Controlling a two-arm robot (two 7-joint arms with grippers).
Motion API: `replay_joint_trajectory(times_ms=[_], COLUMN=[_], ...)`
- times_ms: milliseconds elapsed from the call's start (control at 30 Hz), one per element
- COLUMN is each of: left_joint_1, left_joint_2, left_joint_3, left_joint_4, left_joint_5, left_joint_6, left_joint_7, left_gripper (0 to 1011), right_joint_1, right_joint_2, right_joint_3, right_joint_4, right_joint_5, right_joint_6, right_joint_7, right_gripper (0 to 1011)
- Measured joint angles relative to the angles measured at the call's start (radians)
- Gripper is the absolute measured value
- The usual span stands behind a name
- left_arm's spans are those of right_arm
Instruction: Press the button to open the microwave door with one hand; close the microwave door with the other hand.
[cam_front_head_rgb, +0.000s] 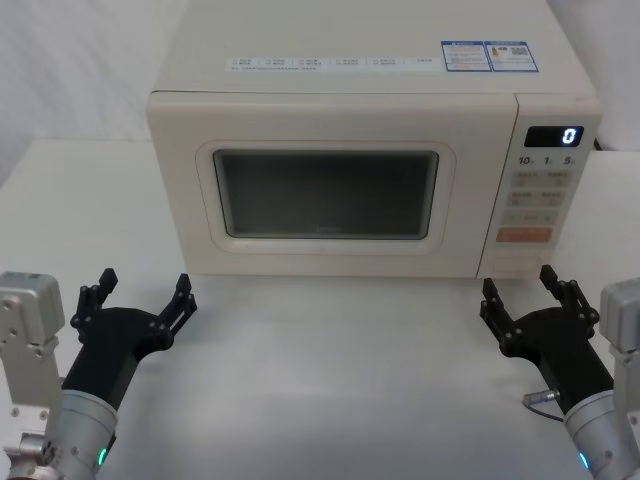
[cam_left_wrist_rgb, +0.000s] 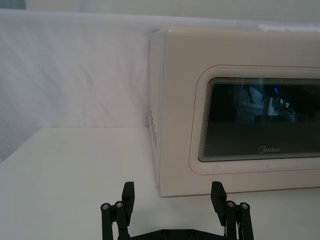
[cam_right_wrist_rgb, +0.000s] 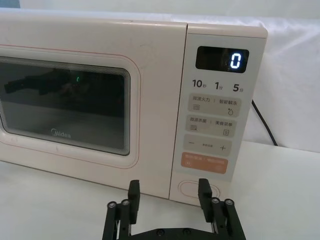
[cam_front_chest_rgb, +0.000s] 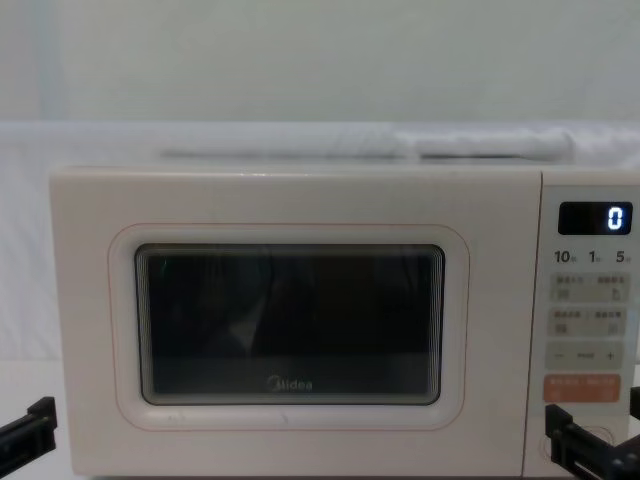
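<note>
White table (cam_front_head_rgb: 330, 380) holds everything; both jaws spread wide and empty, left gripper (cam_front_head_rgb: 141, 297) before the shut microwave door (cam_front_head_rgb: 325, 190), right gripper (cam_front_head_rgb: 520, 290) before the button (cam_right_wrist_rgb: 198, 189) low on the microwave (cam_front_head_rgb: 370, 80)

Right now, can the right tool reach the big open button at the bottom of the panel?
Probably yes. The right tool is open and sits in front of the button, with bare table between them and nothing in the way.
</note>
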Motion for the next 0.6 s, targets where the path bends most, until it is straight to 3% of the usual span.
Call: replay_joint_trajectory(times_ms=[67, 133, 200, 233, 600], left_joint_1=[0.000, 0.000, 0.000, 0.000, 0.000], left_joint_2=[0.000, 0.000, 0.000, 0.000, 0.000], left_joint_3=[0.000, 0.000, 0.000, 0.000, 0.000], left_joint_4=[0.000, 0.000, 0.000, 0.000, 0.000], left_joint_5=[0.000, 0.000, 0.000, 0.000, 0.000], left_joint_6=[0.000, 0.000, 0.000, 0.000, 0.000], left_joint_7=[0.000, 0.000, 0.000, 0.000, 0.000], left_gripper=[1001, 1001, 1001, 1001, 1001], right_joint_1=[0.000, 0.000, 0.000, 0.000, 0.000], right_joint_2=[0.000, 0.000, 0.000, 0.000, 0.000], right_joint_3=[0.000, 0.000, 0.000, 0.000, 0.000], right_joint_4=[0.000, 0.000, 0.000, 0.000, 0.000], right_joint_5=[0.000, 0.000, 0.000, 0.000, 0.000], right_joint_6=[0.000, 0.000, 0.000, 0.000, 0.000], right_joint_7=[0.000, 0.000, 0.000, 0.000, 0.000], right_gripper=[696, 683, 578, 578, 210])
